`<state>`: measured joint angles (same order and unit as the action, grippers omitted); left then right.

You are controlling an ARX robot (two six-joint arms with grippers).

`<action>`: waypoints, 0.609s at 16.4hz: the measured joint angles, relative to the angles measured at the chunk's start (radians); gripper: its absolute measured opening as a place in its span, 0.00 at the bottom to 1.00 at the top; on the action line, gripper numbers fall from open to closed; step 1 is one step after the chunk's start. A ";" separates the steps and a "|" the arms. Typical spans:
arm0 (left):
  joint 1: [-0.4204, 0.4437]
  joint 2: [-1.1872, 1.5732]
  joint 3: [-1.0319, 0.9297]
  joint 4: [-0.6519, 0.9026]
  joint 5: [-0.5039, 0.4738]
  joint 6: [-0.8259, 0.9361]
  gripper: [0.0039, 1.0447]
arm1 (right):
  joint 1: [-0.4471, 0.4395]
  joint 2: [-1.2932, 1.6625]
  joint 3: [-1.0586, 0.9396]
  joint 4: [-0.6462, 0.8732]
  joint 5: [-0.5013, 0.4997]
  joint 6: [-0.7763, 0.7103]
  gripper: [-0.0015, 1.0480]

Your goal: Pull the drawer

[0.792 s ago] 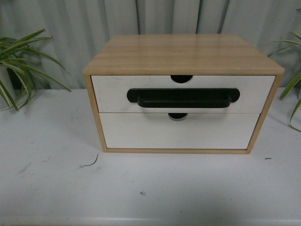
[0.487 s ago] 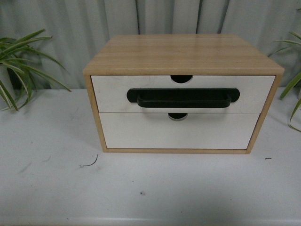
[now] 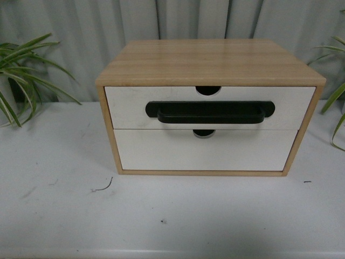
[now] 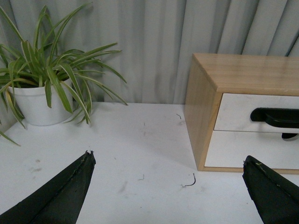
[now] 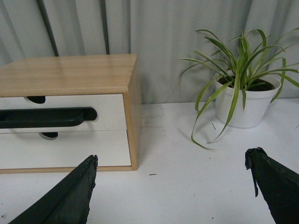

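- Across the last moments of the front view nothing has shifted: the drawer (image 3: pixel 129 106) sits at the same depth in the wooden cabinet (image 3: pixel 210 59), apparently fully shut, and neither arm has come into that view.
- The left claw (image 4: pixel 168 157) is spread wide and holds nothing. The drawer lies ahead of it and off toward the other arm's side, well apart from its fingers.
- The right claw (image 5: pixel 172 155) is likewise spread wide and empty. The drawer lies ahead of it and off toward the left arm's side, again well apart.
- The black bar handle (image 3: pixel 210 112) runs across the drawer front, below the half-round notch (image 3: pixel 208 90) and above the plain lower front (image 3: pixel 205 154). No finger touches it.
- A potted plant (image 4: pixel 42 79) stands on the bench (image 3: pixel 64 216) beyond the left claw, and another (image 5: pixel 243 88) beyond the right claw. Both are clear of the cabinet.
- Judged from this stillness, the pull has not begun; the reach toward the handle is the step still ahead.
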<state>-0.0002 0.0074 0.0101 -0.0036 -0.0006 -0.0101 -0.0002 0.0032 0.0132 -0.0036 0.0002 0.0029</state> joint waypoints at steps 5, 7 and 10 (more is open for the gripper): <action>0.000 0.000 0.000 0.000 0.000 0.000 0.94 | 0.000 0.000 0.000 0.000 0.000 0.000 0.94; 0.000 0.000 0.000 0.000 0.000 0.000 0.94 | 0.000 0.000 0.000 0.000 0.000 0.000 0.94; 0.000 0.000 0.000 0.000 0.000 0.000 0.94 | 0.000 0.000 0.000 0.000 0.000 0.000 0.94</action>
<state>-0.0002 0.0074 0.0101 -0.0036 -0.0006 -0.0101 -0.0002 0.0032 0.0132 -0.0036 0.0002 0.0029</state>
